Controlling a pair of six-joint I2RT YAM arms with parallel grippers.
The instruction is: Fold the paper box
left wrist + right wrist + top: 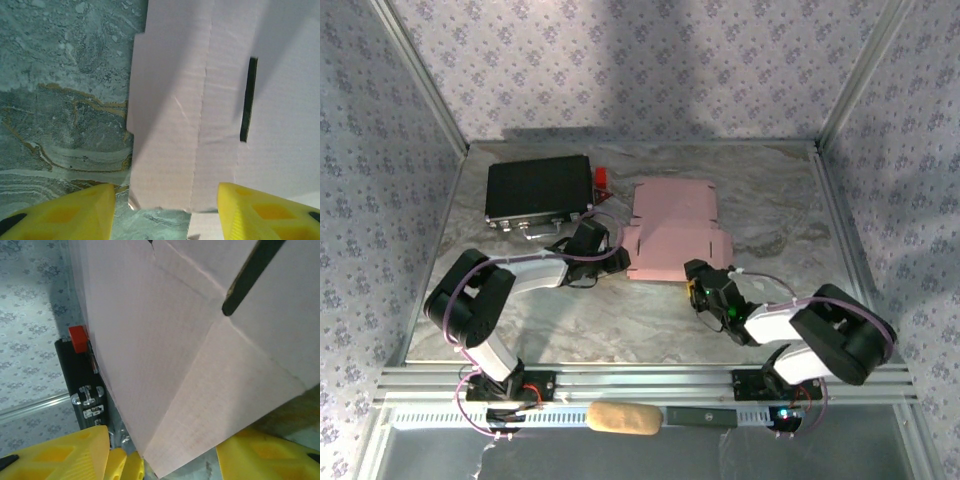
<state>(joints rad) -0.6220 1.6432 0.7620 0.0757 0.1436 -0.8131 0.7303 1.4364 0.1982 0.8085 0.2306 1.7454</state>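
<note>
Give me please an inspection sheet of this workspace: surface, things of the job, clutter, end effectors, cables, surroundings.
surface: marbled table top, flat.
job's things: paper box lies unfolded near the middle, with slits showing.
clutter: black case at the far left, with a red part beside it; tan thing on the front rail.
end effectors: left end effector is open at the box's left edge; right end effector is open, with a box corner between its fingers.
cables: purple cables run along both arms; no snag seen.
surroundings: flower-patterned walls, metal frame posts.
</note>
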